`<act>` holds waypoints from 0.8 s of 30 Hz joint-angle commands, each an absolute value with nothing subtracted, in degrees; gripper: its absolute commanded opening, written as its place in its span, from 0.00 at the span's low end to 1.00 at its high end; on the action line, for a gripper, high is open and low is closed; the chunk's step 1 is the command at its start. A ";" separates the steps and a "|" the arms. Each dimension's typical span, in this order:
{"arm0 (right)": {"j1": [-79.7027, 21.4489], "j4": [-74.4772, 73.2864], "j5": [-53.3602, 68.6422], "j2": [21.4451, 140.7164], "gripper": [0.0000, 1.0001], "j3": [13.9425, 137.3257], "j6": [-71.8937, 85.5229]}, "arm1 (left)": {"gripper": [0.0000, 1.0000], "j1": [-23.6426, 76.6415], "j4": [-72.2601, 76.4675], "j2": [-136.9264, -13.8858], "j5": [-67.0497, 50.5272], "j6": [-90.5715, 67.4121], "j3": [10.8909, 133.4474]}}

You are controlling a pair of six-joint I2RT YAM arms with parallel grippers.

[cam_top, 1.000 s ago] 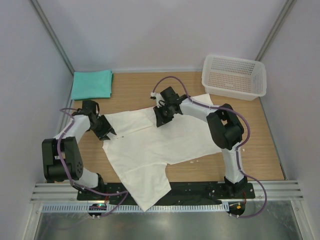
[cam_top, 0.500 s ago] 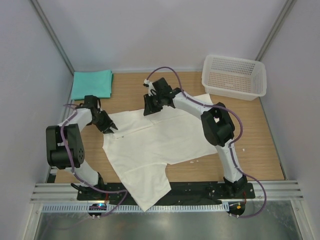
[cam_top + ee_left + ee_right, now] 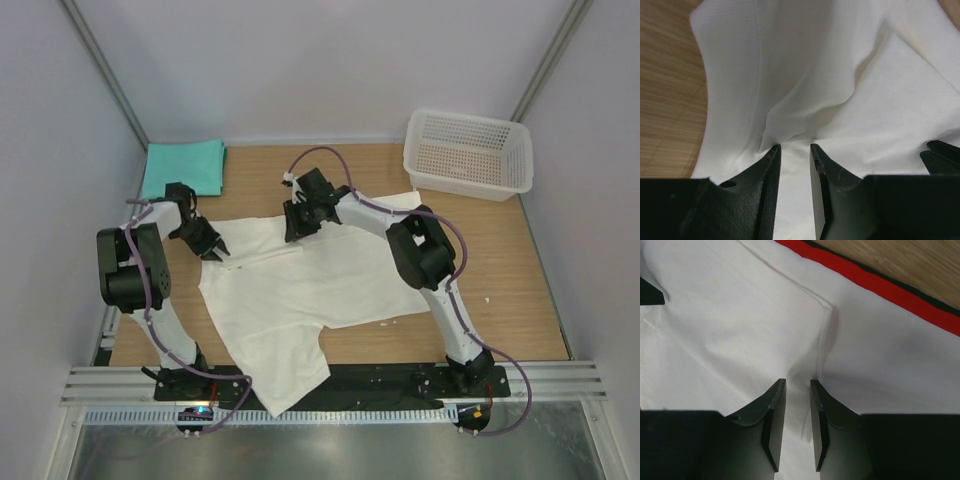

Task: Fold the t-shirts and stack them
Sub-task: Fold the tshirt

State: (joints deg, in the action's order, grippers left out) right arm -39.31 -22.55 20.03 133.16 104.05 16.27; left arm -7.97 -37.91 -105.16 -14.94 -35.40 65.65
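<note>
The white t-shirt lies spread on the wooden table, print side down; its lower part hangs over the near edge. My left gripper is part open by a bunched fold at the shirt's far left edge, jaws apart on the cloth. My right gripper is part open over a crease at the far edge, jaws on the cloth; a strip of the red print shows there. The teal-green t-shirt lies folded at the back left corner.
A white mesh basket stands at the back right. Grey walls close in the table on the left, back and right. The arms' black base plate runs along the near edge.
Both grippers have moved toward the back, the right one also to the left, dragging the white shirt's far edge with them. The shirt's body and hanging part have shifted left.
</note>
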 commanded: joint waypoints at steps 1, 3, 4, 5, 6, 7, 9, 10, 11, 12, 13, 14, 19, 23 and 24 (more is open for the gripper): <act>-40.25 -23.46 16.88 136.05 0.32 106.43 16.00 | 0.31 -9.05 -36.03 -109.85 -8.70 -30.41 69.69; -40.17 -24.25 15.91 135.97 0.36 107.31 14.86 | 0.35 -9.05 -36.30 -109.95 -9.05 -29.62 71.36; -40.08 -25.39 15.47 135.79 0.37 107.84 14.24 | 0.37 -9.14 -36.30 -109.08 -9.05 -29.45 71.72; -39.90 -26.18 15.21 135.27 0.39 108.54 13.80 | 0.39 -8.97 -36.39 -108.46 -8.88 -29.36 71.81; -39.73 -27.15 14.94 135.00 0.39 110.02 12.84 | 0.44 -8.79 -36.65 -107.50 -8.53 -29.27 72.15; -39.29 -28.99 14.59 134.56 0.40 110.91 12.40 | 0.46 -8.62 -36.91 -106.53 -8.26 -29.27 72.25; -38.68 -30.40 12.75 132.37 0.46 112.75 10.91 | 0.51 -7.74 -38.23 -102.41 -7.39 -29.44 72.51; -38.15 -31.45 11.61 131.49 0.49 113.11 10.55 | 0.52 -7.30 -38.93 -100.83 -7.03 -29.88 72.51; -37.80 -32.16 10.82 130.61 0.55 113.64 10.46 | 0.53 -6.42 -40.24 -96.81 -6.77 -30.49 72.42; -37.18 -32.69 10.29 128.43 0.57 114.25 10.37 | 0.54 -5.89 -41.04 -94.85 -6.51 -31.02 71.81; -36.66 -33.57 10.20 127.28 0.60 114.08 10.89 | 0.55 -5.28 -41.57 -92.31 -6.33 -32.33 71.28; -35.43 -33.92 10.11 125.70 0.65 113.56 11.07 | 0.55 -3.88 -42.62 -87.50 -5.98 -33.13 69.54; -30.07 -34.19 11.59 111.58 0.78 100.66 13.01 | 0.54 3.32 -43.60 -74.28 -5.79 -39.10 60.05; -24.09 -34.19 11.00 100.50 0.78 87.57 14.77 | 0.53 7.45 -43.15 -71.28 -7.82 -41.05 55.46; -22.69 -34.19 9.68 98.46 0.78 82.14 14.50 | 0.53 8.34 -43.07 -71.71 -7.65 -40.96 55.28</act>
